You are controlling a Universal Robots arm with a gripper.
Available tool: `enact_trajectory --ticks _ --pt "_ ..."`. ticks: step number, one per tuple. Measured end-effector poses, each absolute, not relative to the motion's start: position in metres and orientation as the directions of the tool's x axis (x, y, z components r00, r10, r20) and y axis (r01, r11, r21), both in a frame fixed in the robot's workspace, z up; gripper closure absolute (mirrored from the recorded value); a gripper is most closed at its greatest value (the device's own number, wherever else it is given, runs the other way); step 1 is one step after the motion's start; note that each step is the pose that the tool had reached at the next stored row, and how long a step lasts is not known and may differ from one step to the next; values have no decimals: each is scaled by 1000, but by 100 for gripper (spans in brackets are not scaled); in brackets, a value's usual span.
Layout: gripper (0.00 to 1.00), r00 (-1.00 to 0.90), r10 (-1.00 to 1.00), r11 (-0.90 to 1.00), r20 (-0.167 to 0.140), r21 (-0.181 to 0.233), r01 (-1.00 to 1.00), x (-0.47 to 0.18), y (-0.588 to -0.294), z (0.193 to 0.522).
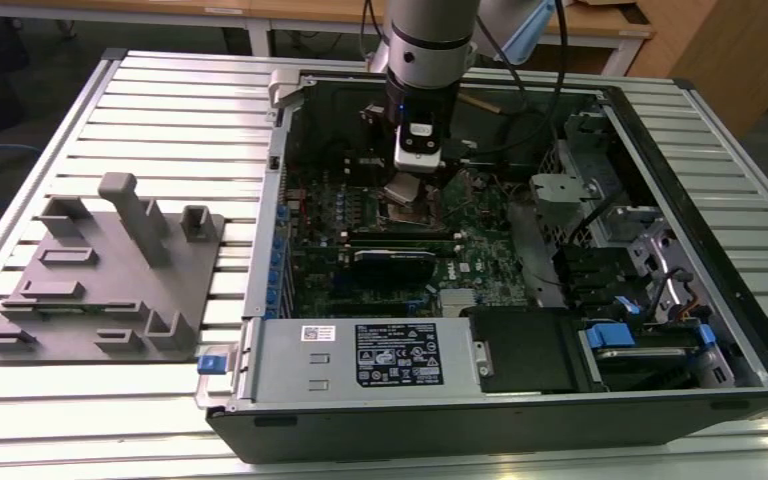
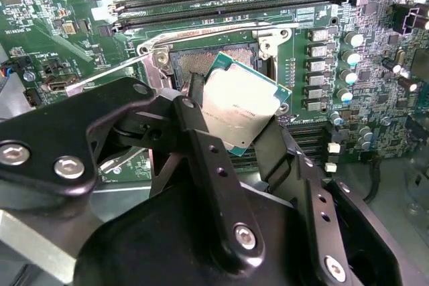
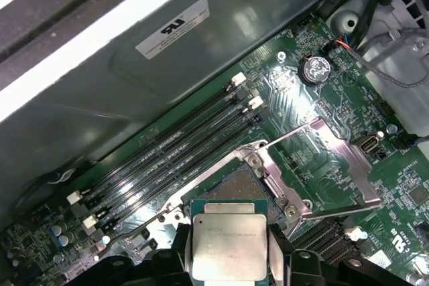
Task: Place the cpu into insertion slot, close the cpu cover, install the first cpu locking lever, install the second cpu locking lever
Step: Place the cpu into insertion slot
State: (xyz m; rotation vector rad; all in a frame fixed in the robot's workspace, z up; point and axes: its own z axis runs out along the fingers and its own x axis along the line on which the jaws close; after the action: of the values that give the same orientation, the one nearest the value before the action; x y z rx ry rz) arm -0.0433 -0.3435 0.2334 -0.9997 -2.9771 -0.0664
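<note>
Gripper [image 2: 231, 115] w/ cpu [image 3: 228, 246] clamped over insertion slot [image 3: 234, 189] — cpu cover [image 3: 352, 162] up.

cpu [image 3: 229, 246] tilted abv insertion slot [image 3: 234, 189], cpu cover [image 3: 352, 162] open

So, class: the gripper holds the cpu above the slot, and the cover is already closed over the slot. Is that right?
Not quite. The gripper does hold the cpu above the slot, but the cover is open, swung off to one side, and the slot's pin field lies bare. The first wrist view shows it.
</note>
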Motion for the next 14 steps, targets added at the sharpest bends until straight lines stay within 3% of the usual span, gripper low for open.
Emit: enact_trajectory --ticks 14 --pt "46 -743 669 742 14 40 669 -43 -344 233"
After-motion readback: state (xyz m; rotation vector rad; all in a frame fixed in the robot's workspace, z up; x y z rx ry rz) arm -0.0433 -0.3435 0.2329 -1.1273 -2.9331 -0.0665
